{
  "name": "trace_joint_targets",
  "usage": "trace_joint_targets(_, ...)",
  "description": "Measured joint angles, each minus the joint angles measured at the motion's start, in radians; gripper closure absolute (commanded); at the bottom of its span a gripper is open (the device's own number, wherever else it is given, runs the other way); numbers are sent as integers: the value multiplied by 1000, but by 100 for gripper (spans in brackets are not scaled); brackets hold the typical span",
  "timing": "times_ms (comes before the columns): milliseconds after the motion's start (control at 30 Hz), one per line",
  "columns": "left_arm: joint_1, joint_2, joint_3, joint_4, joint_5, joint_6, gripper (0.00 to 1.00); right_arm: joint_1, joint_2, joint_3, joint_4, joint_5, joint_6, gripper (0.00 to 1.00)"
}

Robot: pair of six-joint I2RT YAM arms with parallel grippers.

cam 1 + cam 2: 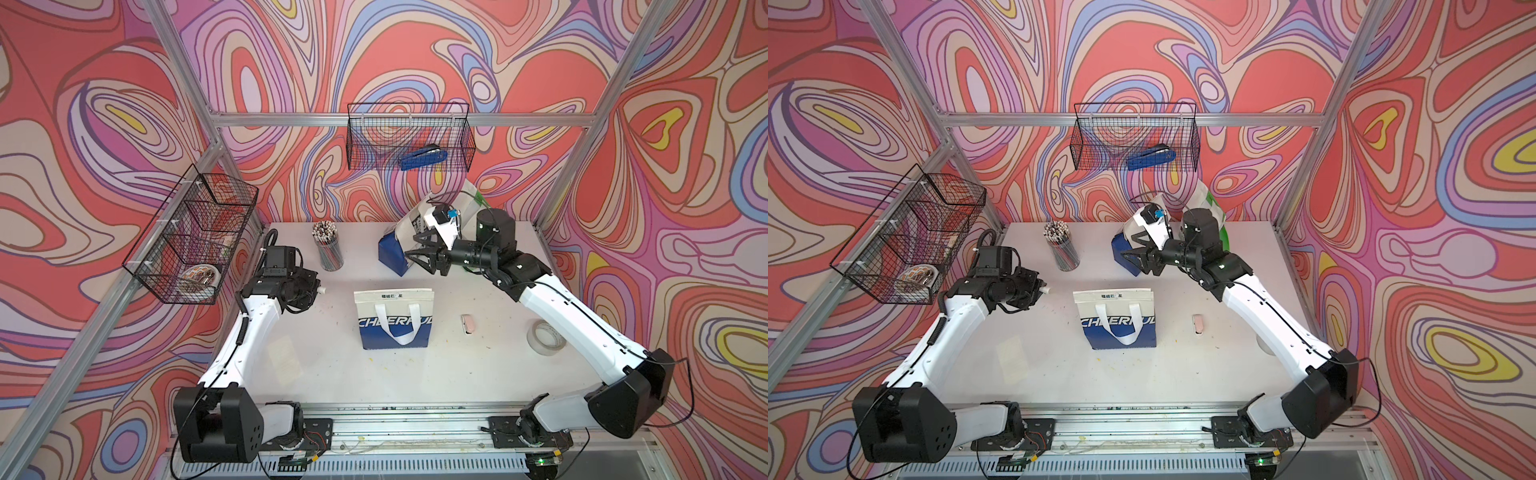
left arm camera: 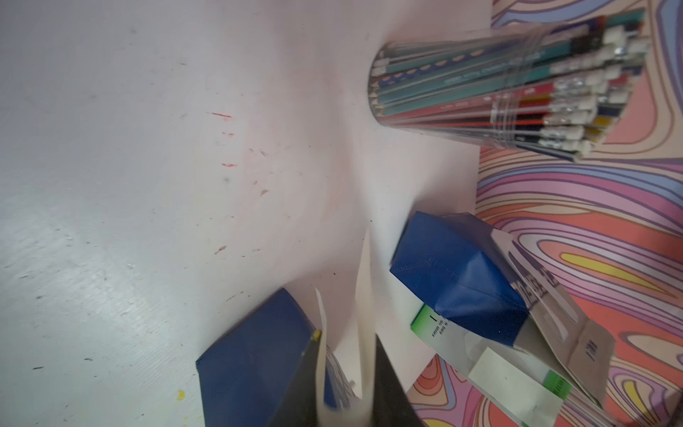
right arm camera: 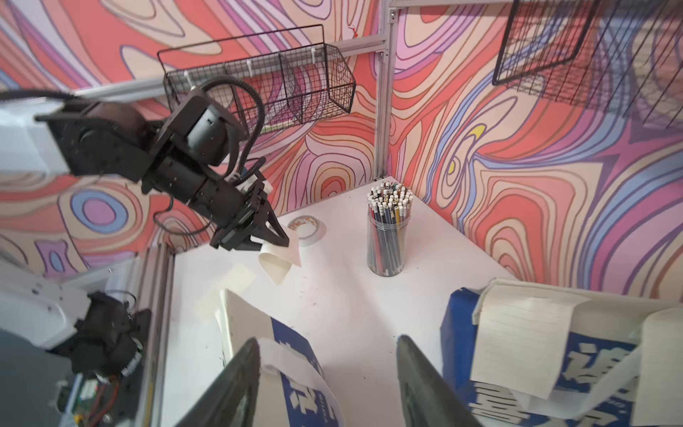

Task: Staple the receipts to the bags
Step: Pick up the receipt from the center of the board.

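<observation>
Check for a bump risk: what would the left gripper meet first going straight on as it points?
Most likely the white top end of the CHEERFUL bag standing upright ahead of the left gripper, or bare table just before it; height is unclear.

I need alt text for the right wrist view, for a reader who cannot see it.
The left arm's black pincer grips a curled white paper receipt above the white table, near a clear cup of pencils. In the foreground the right pincer stands open between an upright blue-and-white paper bag and a second one draped with a lined white slip.
</observation>
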Motion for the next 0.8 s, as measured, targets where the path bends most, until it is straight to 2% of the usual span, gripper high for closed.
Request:
trace_joint_targets(100, -19, -4, 1, 93, 59, 14, 81, 21, 56, 9, 64, 46, 281, 47)
trace_joint_targets(233, -58, 9, 43, 182, 126, 20, 80, 33, 119, 9, 114, 111, 668, 45)
trace_joint_targets(300, -80, 18, 82, 227, 142, 23, 80, 40, 137, 9, 134, 140, 792, 44)
trace_joint_targets(567, -201, 88, 196, 450, 197, 13, 80, 80, 202, 11, 235, 204, 1128, 44)
trace_joint_targets(800, -279, 132, 209, 525, 212, 13, 80, 79, 246, 42, 303, 226, 1211, 44)
